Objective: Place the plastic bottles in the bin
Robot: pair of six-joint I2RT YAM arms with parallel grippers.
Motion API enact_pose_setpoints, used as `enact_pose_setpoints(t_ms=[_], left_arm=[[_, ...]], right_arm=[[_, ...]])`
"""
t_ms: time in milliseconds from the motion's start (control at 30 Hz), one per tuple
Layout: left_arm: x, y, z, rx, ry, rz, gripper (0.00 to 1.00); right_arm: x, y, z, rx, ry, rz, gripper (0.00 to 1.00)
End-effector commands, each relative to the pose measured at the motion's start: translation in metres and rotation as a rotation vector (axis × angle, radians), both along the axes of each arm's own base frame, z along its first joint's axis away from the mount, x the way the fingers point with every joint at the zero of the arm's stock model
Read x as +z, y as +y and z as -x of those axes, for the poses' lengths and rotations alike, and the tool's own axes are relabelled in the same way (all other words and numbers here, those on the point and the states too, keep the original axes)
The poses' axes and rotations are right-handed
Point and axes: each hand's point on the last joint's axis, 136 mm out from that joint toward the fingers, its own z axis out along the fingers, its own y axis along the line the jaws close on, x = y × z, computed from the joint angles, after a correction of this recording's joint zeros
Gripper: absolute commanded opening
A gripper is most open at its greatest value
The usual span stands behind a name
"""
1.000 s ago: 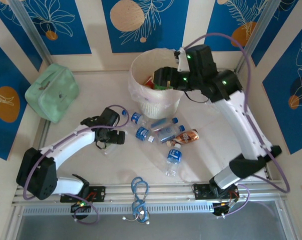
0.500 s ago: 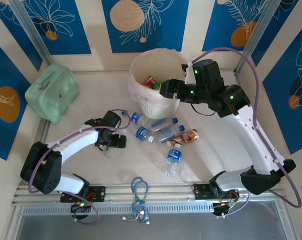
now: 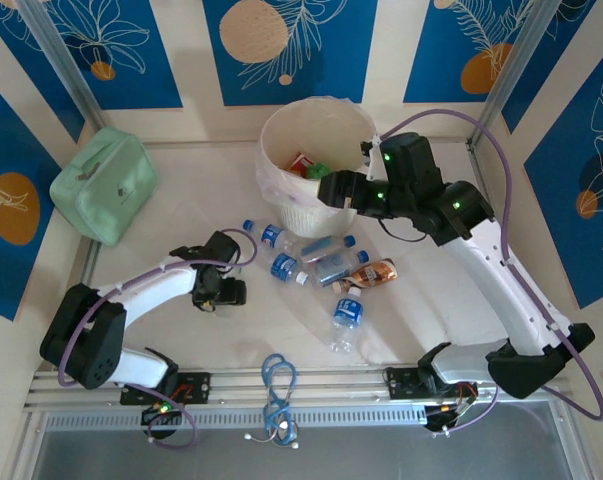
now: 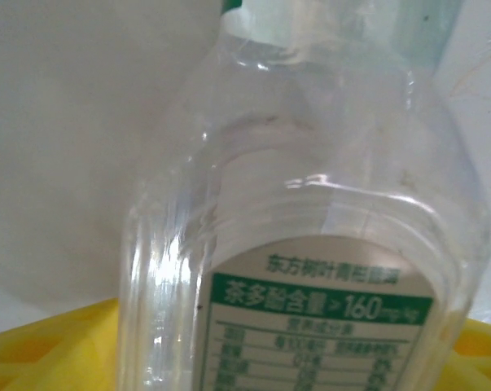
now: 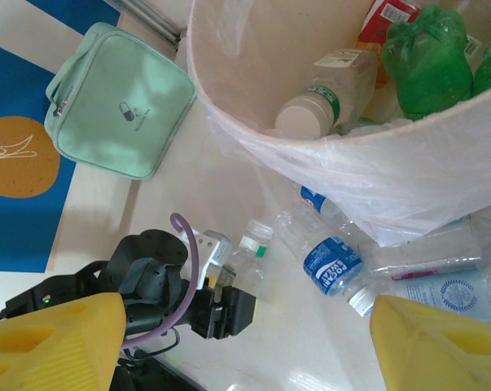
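The left tool sits low on the white tabletop. Its yellow fingers flank a clear, green-capped plastic bottle with a white label; whether they pinch it I cannot tell. The right tool, spread and empty, hangs beside the round cream bin with a clear liner. Blue-labelled clear bottles lie loose below the bin.

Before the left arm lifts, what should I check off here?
1. Clear bottle sits inside left gripper: ok.
2. Grip closed on it: cannot tell.
3. Right gripper open, empty: ok.
4. Right gripper away from bin mouth: not ok, it hangs at the near-right rim.
5. Room left in bin: ok.
6. All bottles binned: not ok, blue-labelled bottles lie outside it.
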Motion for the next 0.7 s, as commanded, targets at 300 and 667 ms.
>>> enact_pose_setpoints(t_ms=[300, 667], left_arm=[[0.018, -0.002, 0.000, 0.019, -0.044, 0.053, 0.59], [0.107, -0.004, -0.017, 0.019, -0.228, 0.113, 0.56]], right_arm=[[-0.003, -0.006, 0.006, -0.032, 0.003, -0.023, 0.77], [-0.014, -0.015, 0.014, -0.050, 0.017, 0.002, 0.77]])
